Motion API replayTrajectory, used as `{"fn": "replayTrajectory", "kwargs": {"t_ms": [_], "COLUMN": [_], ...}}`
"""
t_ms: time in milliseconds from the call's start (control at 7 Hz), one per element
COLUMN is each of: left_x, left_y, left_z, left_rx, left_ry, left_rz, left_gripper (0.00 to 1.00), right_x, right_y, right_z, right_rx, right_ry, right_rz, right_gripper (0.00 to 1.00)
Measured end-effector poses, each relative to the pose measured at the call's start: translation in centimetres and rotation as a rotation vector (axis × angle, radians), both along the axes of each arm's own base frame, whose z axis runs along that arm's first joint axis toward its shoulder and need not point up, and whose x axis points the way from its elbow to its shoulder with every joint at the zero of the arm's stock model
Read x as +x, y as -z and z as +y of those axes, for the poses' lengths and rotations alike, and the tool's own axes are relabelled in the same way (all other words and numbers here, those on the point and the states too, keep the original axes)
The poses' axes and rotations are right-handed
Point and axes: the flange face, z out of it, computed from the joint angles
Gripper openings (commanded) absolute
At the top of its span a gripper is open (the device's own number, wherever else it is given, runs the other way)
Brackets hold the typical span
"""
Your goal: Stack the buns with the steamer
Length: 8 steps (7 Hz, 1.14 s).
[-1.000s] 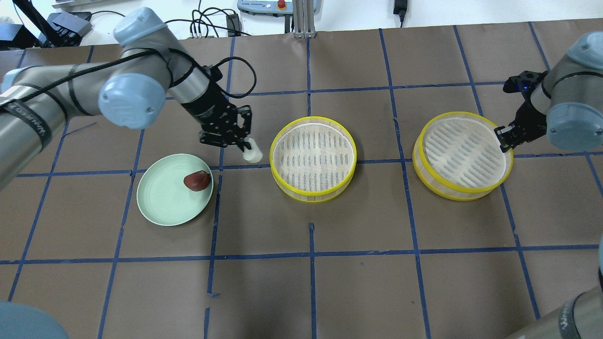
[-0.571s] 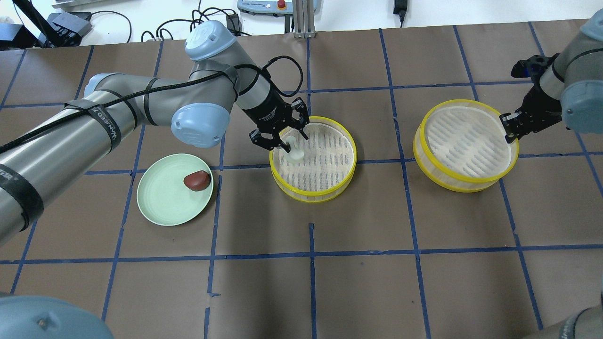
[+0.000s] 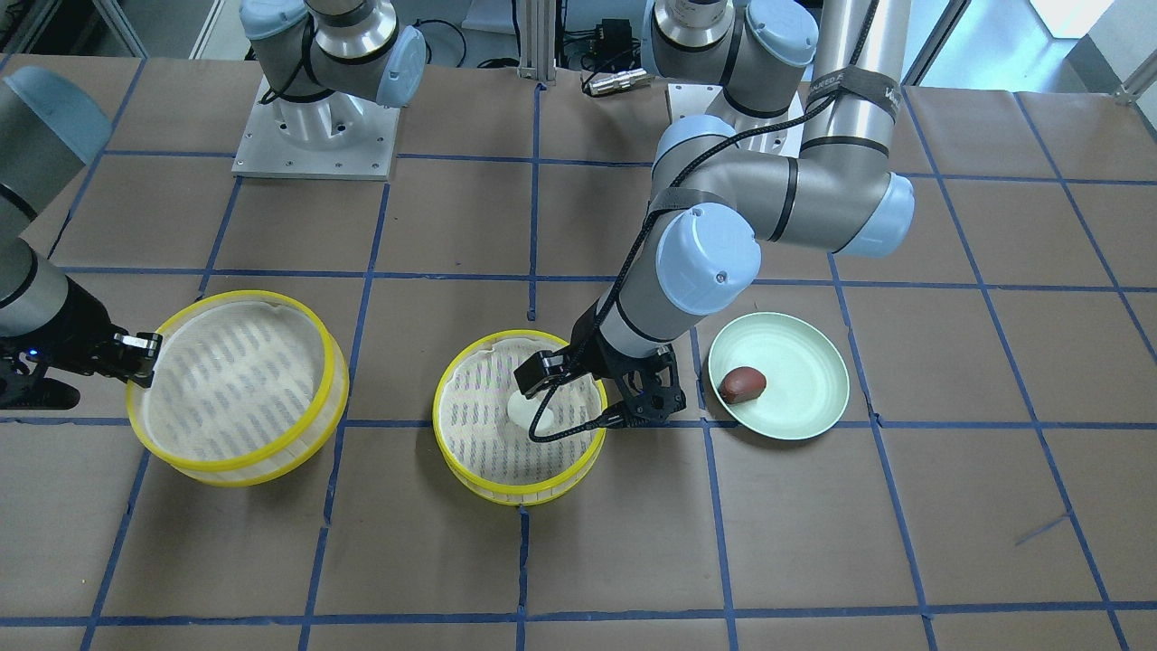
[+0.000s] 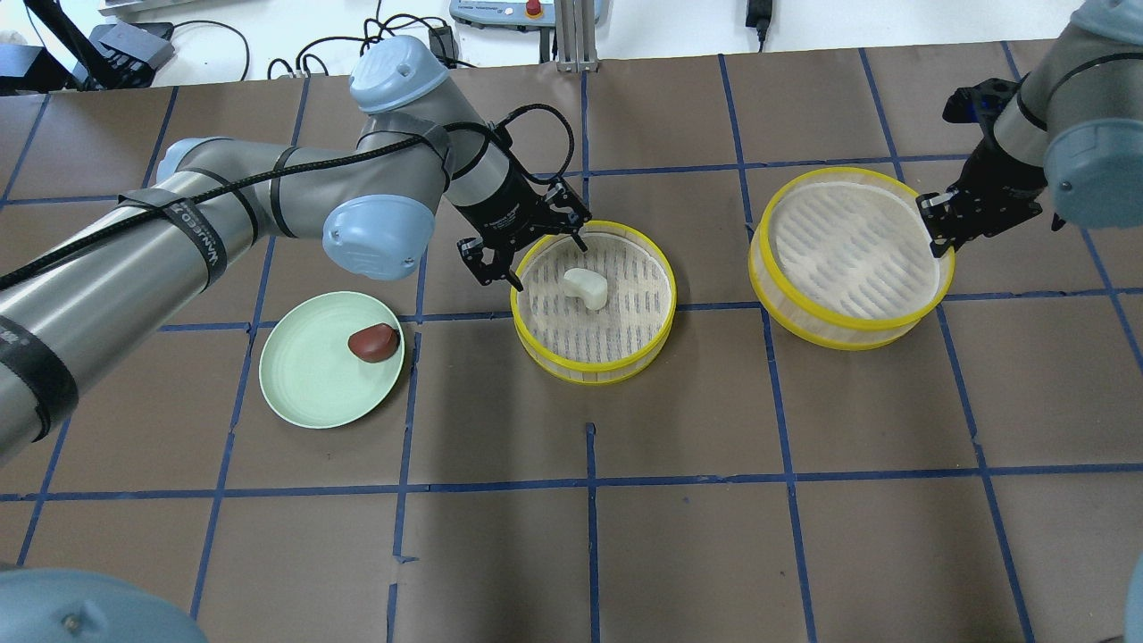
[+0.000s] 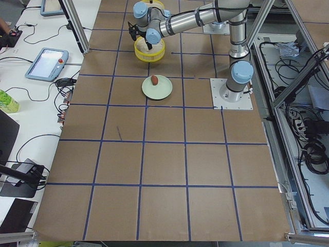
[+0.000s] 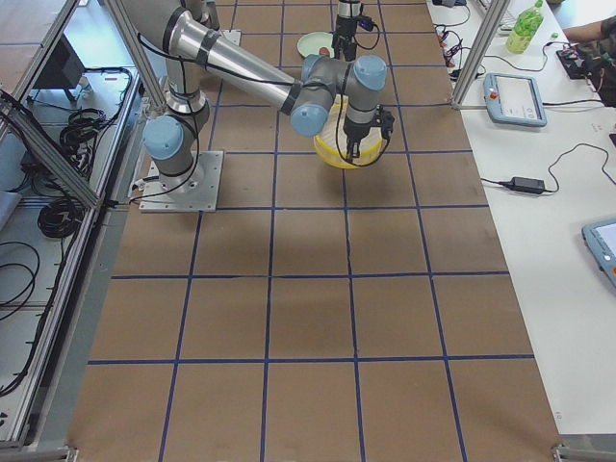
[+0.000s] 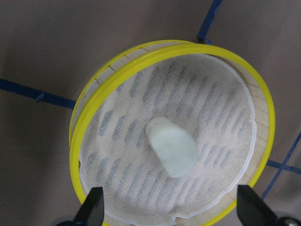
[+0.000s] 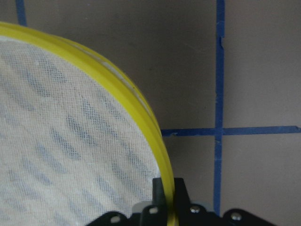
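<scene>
Overhead exterior: white bun [image 4: 585, 288] lies on its side in the middle tray [image 4: 594, 366], long axis far-left to near-right. My left gripper [image 4: 546, 263] hangs released above that tray; my right gripper [image 4: 933, 237] clenches the rim of the other tray [image 4: 848, 324].

Overhead and front-facing views face oppositely, sharing the middle steamer tray [image 4: 594, 371].

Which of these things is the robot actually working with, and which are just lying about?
Working with: white bun; brown bun; middle steamer tray; second steamer tray.
Lying about: green plate, only holding the brown bun; control tablet; green bottle.
</scene>
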Motion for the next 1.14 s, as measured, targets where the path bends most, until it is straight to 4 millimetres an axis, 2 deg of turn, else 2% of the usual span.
{"fn": "replayTrajectory", "kwargs": {"t_ms": [286,429,571,714,857,1000,1143], "left_x": [8.3,11.7,13.6,14.2,14.4,14.4,14.3], "left_y": [1.1,2.6,4.2,5.3,6.0,6.7,7.1], "left_z": [0.7,1.5,2.3,2.8,3.1,3.4,3.6], "left_rx": [0.034,0.076,0.117,0.141,0.154,0.166,0.173], "left_ry": [0.288,0.410,0.491,0.525,0.537,0.542,0.543], "left_rz": [-0.187,-0.238,-0.268,-0.273,-0.268,-0.258,-0.246], "left_gripper": [0.93,0.90,0.73,0.63,0.57,0.38,0.26], "right_x": [9.1,13.1,17.2,20.5,22.6,23.8,24.4], "right_y": [-1.7,-1.5,-0.7,0.6,1.9,2.6,3.1], "right_z": [-0.2,-0.1,0.3,0.7,1.2,1.7,2.1], "right_rx": [-0.018,-0.018,-0.013,0.000,0.012,0.021,0.028], "right_ry": [0.071,0.104,0.131,0.154,0.165,0.163,0.162], "right_rz": [0.015,0.019,0.026,0.031,0.033,0.036,0.042], "right_gripper": [0.05,0.05,0.05,0.05,0.05,0.05,0.05]}}
